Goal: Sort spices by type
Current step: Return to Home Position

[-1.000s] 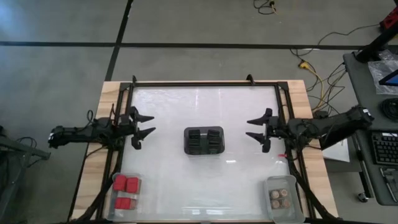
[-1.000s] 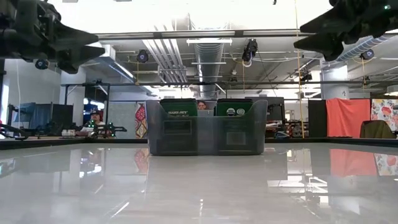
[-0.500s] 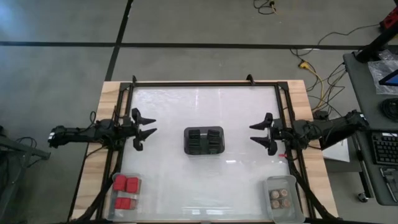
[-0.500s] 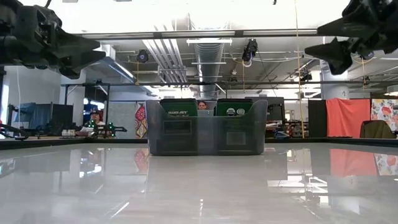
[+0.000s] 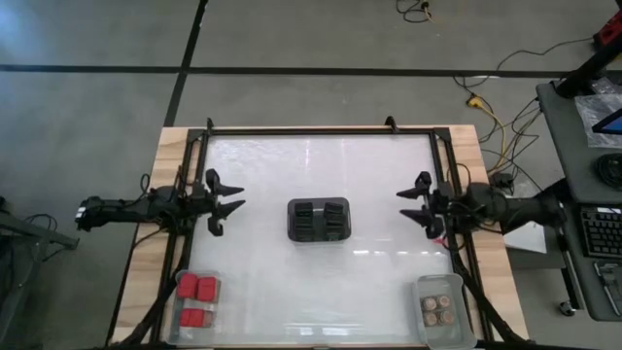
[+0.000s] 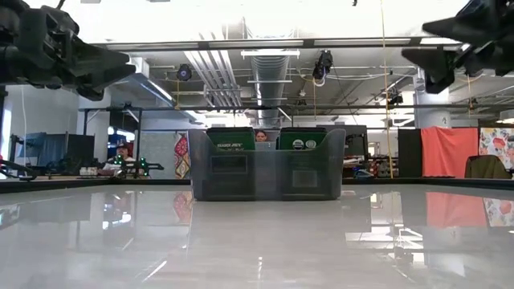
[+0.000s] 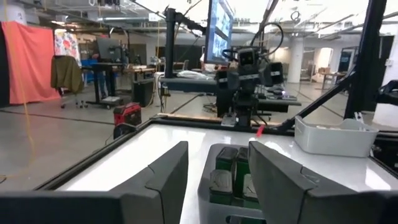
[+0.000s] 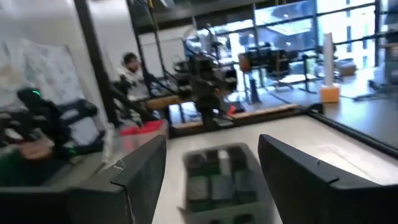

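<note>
Both open and empty, left claw (image 5: 239, 195) and right claw (image 5: 400, 205) at opposite table (image 5: 321, 277) edges; red boxes (image 5: 196, 289), jars (image 5: 437, 310) upright.

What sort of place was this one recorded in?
Probably an open-plan robotics lab or workshop: exposed ceiling ducts, a bare concrete floor with loose cables, and a large monitor beyond the table.

Glossy, smooth white tabletop (image 5: 321, 282) w/ pale wood border (image 5: 146, 262) — clear plastic bins (image 5: 442, 281), matt dark plastic holder (image 5: 319, 221)
</note>
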